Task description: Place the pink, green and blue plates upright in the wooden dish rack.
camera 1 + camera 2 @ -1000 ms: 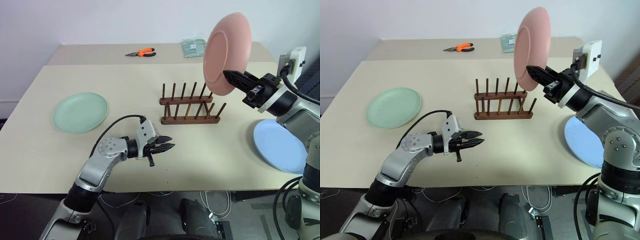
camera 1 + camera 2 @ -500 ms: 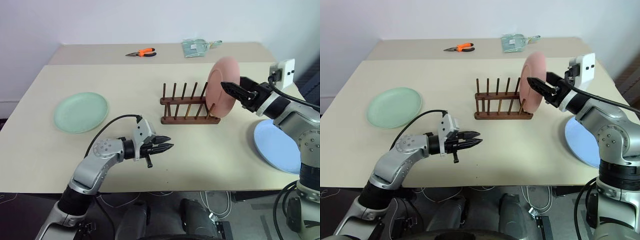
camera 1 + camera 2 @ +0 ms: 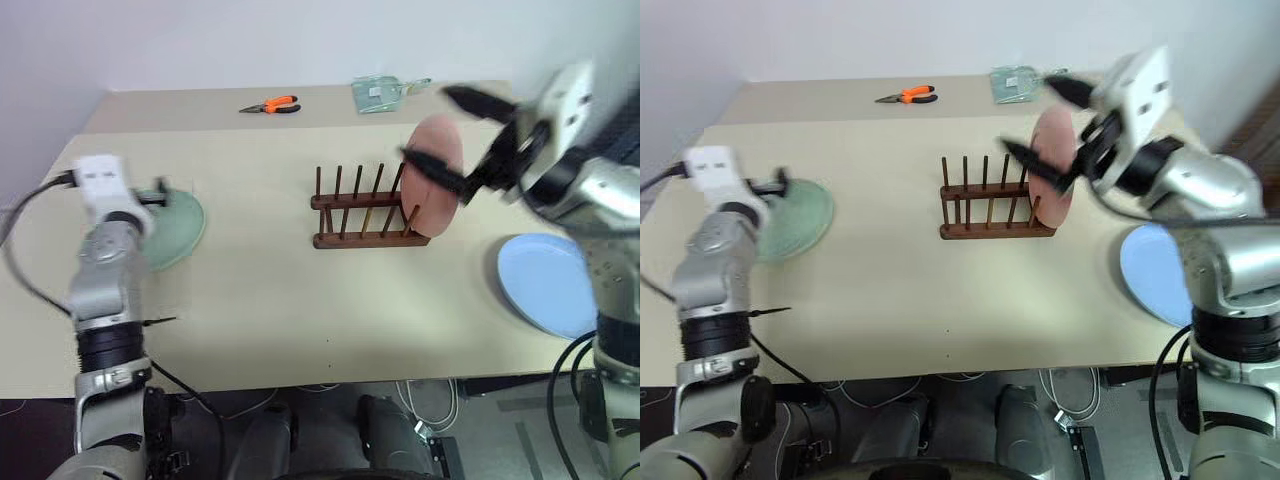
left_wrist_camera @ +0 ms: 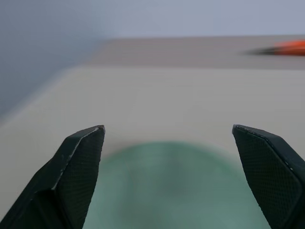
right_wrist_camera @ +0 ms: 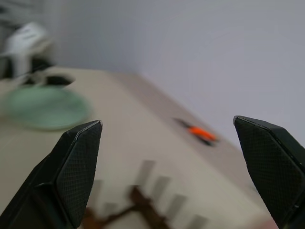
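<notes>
Now the wide-open, empty left gripper (image 4: 169,143) faces the flat green plate (image 3: 178,228) just beyond it, nearer than the open, empty right gripper (image 3: 452,140).

Head stereo pair looks down over table (image 3: 300,300) (shared); wrist cameras low, level.

Both arms wear silver-grey metal shells with black joint rings. A white box-shaped camera housing tops each wrist, at nine o'clock on the left arm and one o'clock on the right. Black cables loop from both. The left gripper (image 4: 169,176) and right gripper (image 5: 169,174) carry matte black, finely textured, wedge-shaped fingers.
</notes>
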You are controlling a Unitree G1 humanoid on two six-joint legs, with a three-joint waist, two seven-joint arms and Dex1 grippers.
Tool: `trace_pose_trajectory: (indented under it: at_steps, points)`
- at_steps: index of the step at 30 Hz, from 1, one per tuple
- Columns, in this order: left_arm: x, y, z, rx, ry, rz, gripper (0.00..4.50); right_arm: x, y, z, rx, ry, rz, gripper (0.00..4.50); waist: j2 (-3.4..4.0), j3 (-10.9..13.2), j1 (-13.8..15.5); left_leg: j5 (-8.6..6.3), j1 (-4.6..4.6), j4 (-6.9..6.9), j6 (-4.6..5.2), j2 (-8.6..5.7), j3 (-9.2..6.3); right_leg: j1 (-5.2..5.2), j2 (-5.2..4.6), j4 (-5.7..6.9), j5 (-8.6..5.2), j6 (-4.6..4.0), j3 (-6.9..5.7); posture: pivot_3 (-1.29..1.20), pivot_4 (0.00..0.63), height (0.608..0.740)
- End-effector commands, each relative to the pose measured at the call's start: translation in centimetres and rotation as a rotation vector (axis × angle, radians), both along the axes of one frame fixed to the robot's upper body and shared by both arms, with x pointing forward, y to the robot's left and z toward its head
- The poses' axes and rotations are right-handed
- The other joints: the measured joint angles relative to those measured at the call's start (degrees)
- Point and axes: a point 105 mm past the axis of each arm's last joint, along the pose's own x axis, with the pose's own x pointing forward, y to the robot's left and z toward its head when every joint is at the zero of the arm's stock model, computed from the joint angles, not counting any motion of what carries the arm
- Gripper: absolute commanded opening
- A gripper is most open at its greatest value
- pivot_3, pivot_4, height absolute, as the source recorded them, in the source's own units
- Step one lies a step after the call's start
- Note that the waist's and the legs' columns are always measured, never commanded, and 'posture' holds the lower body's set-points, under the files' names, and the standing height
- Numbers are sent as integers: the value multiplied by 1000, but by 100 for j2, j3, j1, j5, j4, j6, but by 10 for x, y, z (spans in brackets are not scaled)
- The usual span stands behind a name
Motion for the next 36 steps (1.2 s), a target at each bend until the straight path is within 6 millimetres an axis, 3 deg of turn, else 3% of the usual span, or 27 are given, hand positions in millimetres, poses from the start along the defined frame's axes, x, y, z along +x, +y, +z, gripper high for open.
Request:
trace_pose_trajectory:
  at_steps: [1, 6, 9, 15, 17, 19, 22, 27, 32, 34, 36]
  points:
    - [-15, 15, -8, -85, 26, 81, 4460, -7, 18, -10, -38, -15, 63, 4500, -6, 0, 67, 0, -3, 2, -1, -5, -3, 3, -4, -1, 1, 1, 0, 0, 150, 740]
    - [-33, 12, -39, -306, 64, 75, 4460, -7, 28, -25, -31, 26, 110, 4500, -24, -5, 170, 2, -6, 10, -5, -10, -11, 7, -6, -1, 3, 4, -2, 0, 150, 740]
    - [-36, 3, -57, -486, 60, 46, 3244, -9, 30, -30, -32, 36, 121, 4500, -27, -4, 148, 3, -5, 7, -7, -8, -11, 3, -4, 4, 3, 4, -2, 0, 150, 740]
    - [-28, -13, -63, -625, 37, -16, 81, -9, 30, -36, -46, 38, 106, 4500, -29, -3, 144, 4, -2, 2, -11, -5, -9, -2, 0, 10, 3, 3, -3, 0, 150, 740]
    - [-23, -19, -58, -626, 7, -42, 28, -8, 30, -38, -53, 40, 98, 4500, -29, -4, 153, 5, -2, 2, -11, -6, -8, -1, -1, 10, 3, 3, -2, 0, 150, 740]
    - [-12, -33, -32, -571, -91, -156, 28, -8, 29, -40, -62, 54, 99, 4500, -30, -3, 155, 5, -2, 2, -12, -6, -8, 0, -1, 8, 3, 3, -2, 0, 150, 740]
    - [0, -72, 13, -446, -215, -384, 28, -10, 31, -44, -103, 63, 111, 4500, -48, 7, 168, 8, -7, 2, -17, -6, -10, 0, -1, 7, 3, 1, -4, 0, 150, 740]
    - [7, -152, 78, -299, -330, -689, 28, -6, 53, -50, -314, -175, 94, 4500, -49, 7, 147, 8, -7, 2, -18, -7, -6, -1, -2, 2, 4, 1, -3, 0, 150, 740]
    - [1, -206, 116, -211, -378, -871, 28, 23, 61, -53, -463, -367, -18, 4500, -49, 7, 47, 9, -2, 0, -21, -6, 3, -1, -2, 1, 4, 2, 1, 0, 150, 740]
    - [-2, -218, 122, -221, -394, -923, 28, 38, 58, -52, -497, -419, -79, 4500, -49, 8, 16, 11, -3, -2, -22, -5, -1, -2, -1, 3, 4, 2, 1, 0, 150, 740]
    - [-4, -226, 122, -217, -383, -950, 0, 49, 54, -51, -525, -460, -127, 3978, -49, 8, 8, 11, -2, -5, -22, -5, -1, -3, -1, 3, 4, 1, 1, 0, 150, 740]
